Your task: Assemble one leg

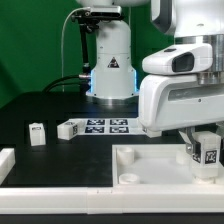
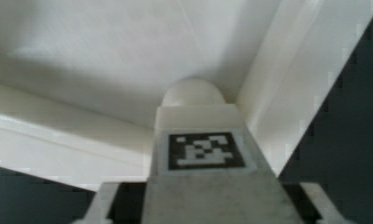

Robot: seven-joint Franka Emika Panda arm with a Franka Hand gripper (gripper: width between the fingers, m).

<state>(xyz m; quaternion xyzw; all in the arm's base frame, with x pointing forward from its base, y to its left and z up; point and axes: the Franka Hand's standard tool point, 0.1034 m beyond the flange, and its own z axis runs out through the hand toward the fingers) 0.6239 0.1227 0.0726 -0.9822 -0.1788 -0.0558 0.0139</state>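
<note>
My end effector (image 1: 206, 145) pinches the leg (image 1: 209, 155) upright, tag outward, over the white panel (image 1: 150, 165) toward the exterior view's right, contact unclear; if leg & corner hole are misaligned, pushing down could jam or tilt it, imo.

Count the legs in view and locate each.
3. One leg in the end effector at the white panel; one at the exterior view's left; one, seemingly, beside the marker board. More may be hidden.

No legible words, dark triangle sign (image 1: 113, 64) on arm base (image 1: 110, 85), square marker tag (image 2: 204, 150) on leg (image 2: 199, 108)
</note>
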